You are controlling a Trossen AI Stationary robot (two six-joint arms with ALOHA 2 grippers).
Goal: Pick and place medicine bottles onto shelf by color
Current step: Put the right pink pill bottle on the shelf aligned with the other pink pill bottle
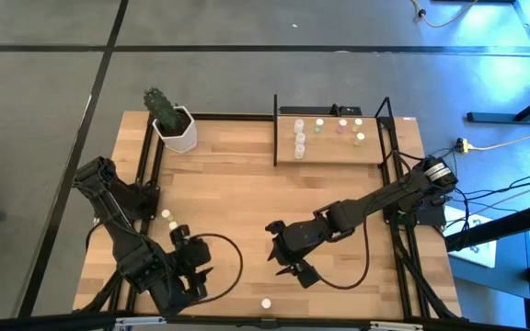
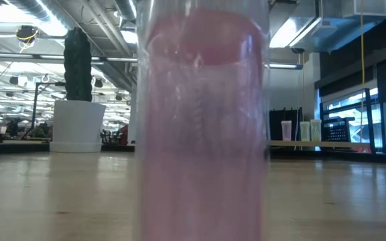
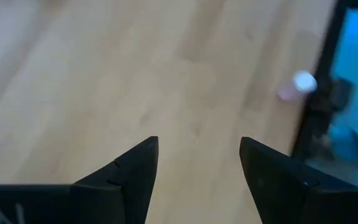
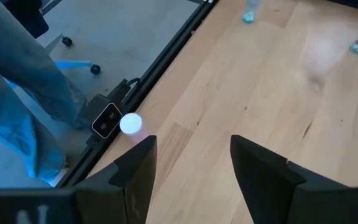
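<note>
The shelf [image 1: 329, 152] stands at the table's far right with several medicine bottles [image 1: 299, 138] upright on its board. One pink bottle [image 1: 266, 302] stands at the table's near edge, filling the low view [image 2: 203, 120]. It also shows in the right wrist view [image 4: 131, 123] and the left wrist view [image 3: 297, 86]. Two more bottles [image 1: 168, 221] stand near the left edge. My right gripper [image 1: 293, 271] [image 4: 191, 168] hangs open above the table, just far of the near-edge bottle. My left gripper [image 1: 196, 274] [image 3: 197, 174] is open at the near left, over bare wood.
A white hexagonal pot with a cactus [image 1: 175, 129] stands at the far left corner. Black frame rails [image 4: 160, 68] run along the table's edges. A person's leg in jeans [image 4: 11, 93] shows beyond the near edge. Bare wood lies in the middle of the table [image 1: 237, 193].
</note>
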